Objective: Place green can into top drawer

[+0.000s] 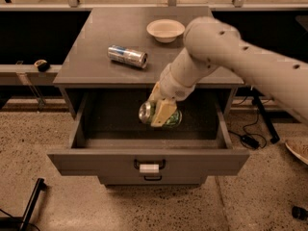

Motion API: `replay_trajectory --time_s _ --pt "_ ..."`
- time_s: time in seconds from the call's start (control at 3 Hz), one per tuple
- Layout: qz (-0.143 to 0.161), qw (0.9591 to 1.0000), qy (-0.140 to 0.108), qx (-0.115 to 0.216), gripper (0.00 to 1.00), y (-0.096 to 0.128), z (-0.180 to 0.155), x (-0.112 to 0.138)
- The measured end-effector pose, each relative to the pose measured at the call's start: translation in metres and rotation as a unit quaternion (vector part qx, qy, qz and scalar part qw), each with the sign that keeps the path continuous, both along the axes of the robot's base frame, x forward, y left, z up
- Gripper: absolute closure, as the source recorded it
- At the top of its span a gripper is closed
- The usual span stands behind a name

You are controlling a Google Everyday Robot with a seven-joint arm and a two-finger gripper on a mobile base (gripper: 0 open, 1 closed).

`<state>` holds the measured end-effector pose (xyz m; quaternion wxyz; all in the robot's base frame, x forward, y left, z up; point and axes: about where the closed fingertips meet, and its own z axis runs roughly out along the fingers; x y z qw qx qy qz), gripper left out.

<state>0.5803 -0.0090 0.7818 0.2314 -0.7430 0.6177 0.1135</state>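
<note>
Grey cabinet seen from the front and above, with its top drawer (96, 160) pulled fully out below the front edge of the tabletop (91, 37). The drawer front carries a dark handle (135, 164) with a white tag (149, 168) at its middle.

Left of centre on the tabletop, nearer the front edge than the back, a silver-and-blue can (127, 56) lies on its side. Inside the open drawer, just under the middle of the front edge, the green can (174, 120) is held on its side, its silver end turned to the left. The tool (161, 115) is clamped on it, with one pale finger (162, 110) lying across the can's body. Whether the can touches the drawer floor cannot be told.

Right of centre, close to the back edge, stands a shallow cream bowl (165, 30). The pale arm (240, 61) enters from the right, passes over the front right corner of the tabletop and slopes down into the drawer.
</note>
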Motion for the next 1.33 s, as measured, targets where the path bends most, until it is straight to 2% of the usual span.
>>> replay_trajectory --time_s 0.33,0.67,1.0,1.33 --pt "-0.014 0.9997 -0.02 0.006 1.0 0.013 -0.05 0.015" --pt "-0.028 0.9992 -0.029 -0.002 0.83 0.02 -0.086 0.023" --pt "-0.056 0.998 -0.012 -0.025 0.59 0.022 -0.116 0.028" --pt "-0.064 0.9976 -0.007 -0.024 0.37 0.022 -0.117 0.028"
